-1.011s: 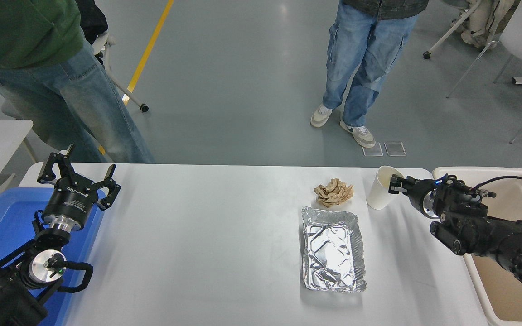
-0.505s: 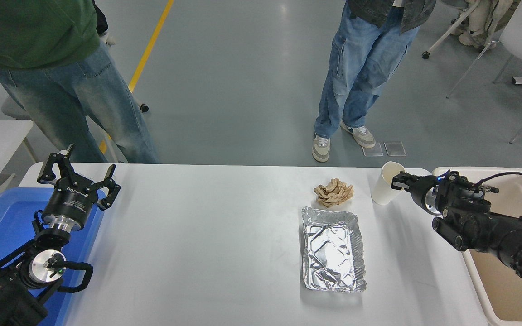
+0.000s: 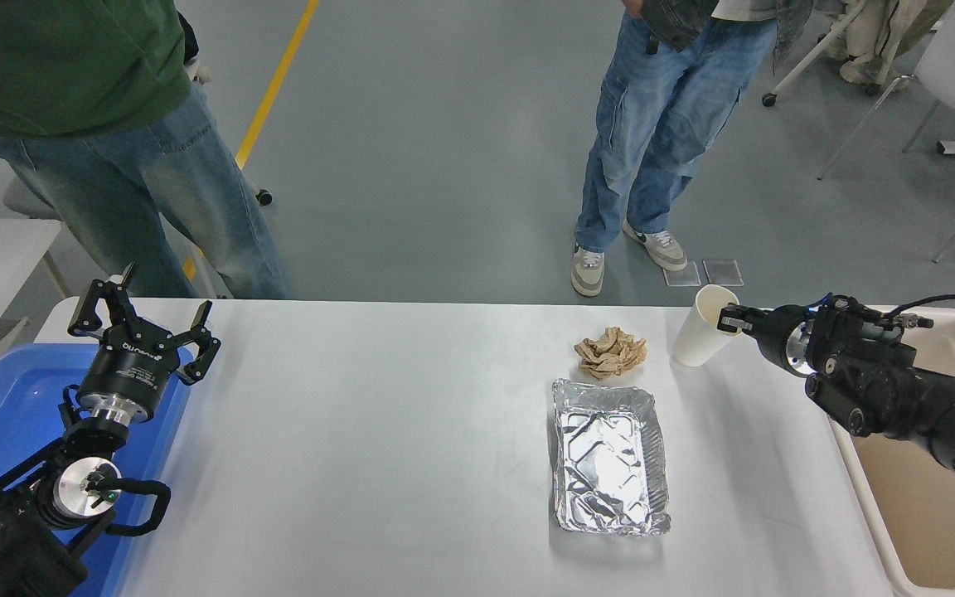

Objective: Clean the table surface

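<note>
White paper cup (image 3: 703, 327) is tilted, its rim pinched in the right gripper (image 3: 728, 318) above the table (image 3: 378, 431)'s far right corner. Crumpled brown paper (image 3: 610, 351) lies left of the cup, foil tray (image 3: 608, 454) nearer. Left gripper (image 3: 144, 319), jaws spread, is parked well left.

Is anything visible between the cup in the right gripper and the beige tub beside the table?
Nothing visible. The right gripper grips the white paper cup at its rim, near the table surface's far right corner; only the arm itself lies toward the beige tub.
</note>
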Controlling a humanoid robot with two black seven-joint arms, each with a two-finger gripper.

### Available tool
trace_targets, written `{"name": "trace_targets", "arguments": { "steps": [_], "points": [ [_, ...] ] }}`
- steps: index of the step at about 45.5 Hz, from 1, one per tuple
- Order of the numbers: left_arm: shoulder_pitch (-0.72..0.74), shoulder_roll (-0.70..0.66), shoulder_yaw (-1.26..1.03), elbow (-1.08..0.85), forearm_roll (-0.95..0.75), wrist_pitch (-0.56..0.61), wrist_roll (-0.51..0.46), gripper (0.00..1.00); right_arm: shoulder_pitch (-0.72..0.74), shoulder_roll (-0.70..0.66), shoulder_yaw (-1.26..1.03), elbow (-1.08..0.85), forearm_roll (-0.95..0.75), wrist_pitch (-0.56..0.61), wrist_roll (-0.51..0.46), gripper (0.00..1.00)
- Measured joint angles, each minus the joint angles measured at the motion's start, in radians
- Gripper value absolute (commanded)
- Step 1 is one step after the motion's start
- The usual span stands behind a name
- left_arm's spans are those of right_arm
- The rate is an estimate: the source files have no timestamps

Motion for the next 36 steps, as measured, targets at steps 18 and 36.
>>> {"name": "trace_targets", "arguments": {
  "steps": [18,36],
  "points": [
    [0.000,0.000,0.000,0.000,0.000,0.000,0.000,0.99,0.094,-0.311,0.022,0.402,0.027,0.002,0.020,0.00],
    [0.000,0.000,0.000,0.001,0.000,0.000,0.000,0.99,0.136,-0.596,0.094,0.702,-0.009,0.003,0.031,0.00]
  ]
}}
